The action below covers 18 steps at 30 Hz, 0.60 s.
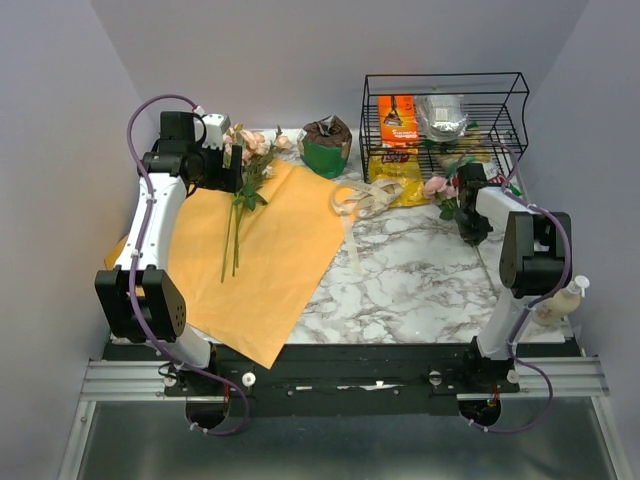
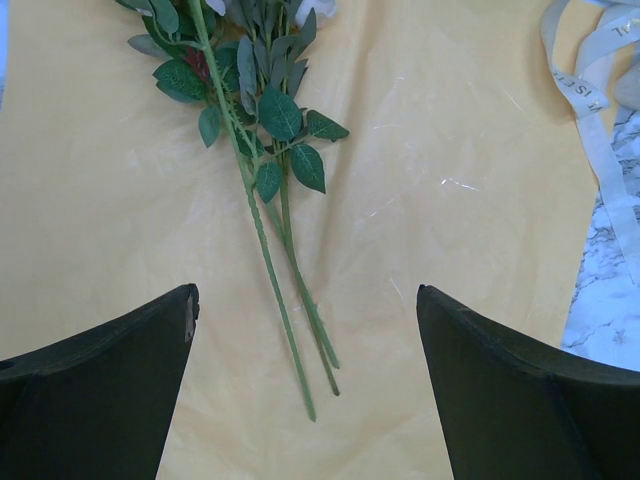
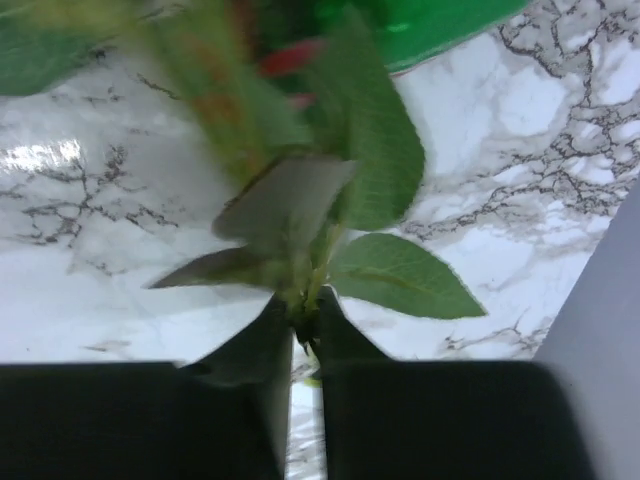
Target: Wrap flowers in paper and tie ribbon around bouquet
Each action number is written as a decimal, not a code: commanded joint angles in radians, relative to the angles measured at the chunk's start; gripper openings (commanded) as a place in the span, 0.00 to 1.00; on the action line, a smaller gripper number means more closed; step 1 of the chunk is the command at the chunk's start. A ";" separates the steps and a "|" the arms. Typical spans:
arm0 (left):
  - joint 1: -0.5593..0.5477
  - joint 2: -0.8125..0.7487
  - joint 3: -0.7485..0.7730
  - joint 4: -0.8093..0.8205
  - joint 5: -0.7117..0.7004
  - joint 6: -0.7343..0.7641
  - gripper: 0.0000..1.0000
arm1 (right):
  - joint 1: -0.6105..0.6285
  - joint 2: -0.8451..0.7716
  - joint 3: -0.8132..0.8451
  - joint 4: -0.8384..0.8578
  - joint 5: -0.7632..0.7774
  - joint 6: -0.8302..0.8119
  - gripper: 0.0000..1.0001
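From above, the left arm (image 1: 140, 290) and right arm (image 1: 525, 250) rise nearest the camera, at the near edge of the marble table (image 1: 420, 280). The orange paper (image 1: 270, 260) lies flat over the table's left half, one corner hanging past the near edge. Three flowers (image 1: 240, 200) lie on it, heads toward the far wall and stems pointing back. The left gripper (image 1: 228, 165) hovers by their heads. The cream ribbon (image 1: 365, 200) sits in loose loops just off the paper's right edge. In front of the wire basket (image 1: 445, 80), the right gripper (image 1: 462, 200) carries a single rose (image 1: 436, 185).

In the left wrist view, the dark fingers (image 2: 110, 380) stand wide apart and hold nothing. The bare stem ends of the flowers (image 2: 270, 190) lie between them on the paper (image 2: 450, 150), and the ribbon (image 2: 590, 110) trails at the right.

In the right wrist view, the right gripper (image 3: 305, 320) is pinched tight on the single rose (image 3: 380, 270), on its stem under the leaves.

The stems look light, thin and springy, apt to roll, so a hold on bare stem below the leaves should spare the soft heads. The paper seems thin and quick to crease or slide, and is probably best lifted by an edge or corner. The ribbon is limp and wants a firm pinch.
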 commanded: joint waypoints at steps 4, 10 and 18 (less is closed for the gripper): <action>0.001 -0.056 0.001 -0.037 0.053 0.028 0.99 | 0.010 -0.087 -0.004 -0.049 -0.043 0.022 0.01; 0.003 -0.073 0.021 -0.053 0.106 0.026 0.99 | 0.117 -0.227 -0.029 -0.161 -0.133 0.072 0.01; 0.000 -0.102 0.052 -0.100 0.192 0.038 0.99 | 0.343 -0.365 -0.015 -0.387 -0.227 0.128 0.01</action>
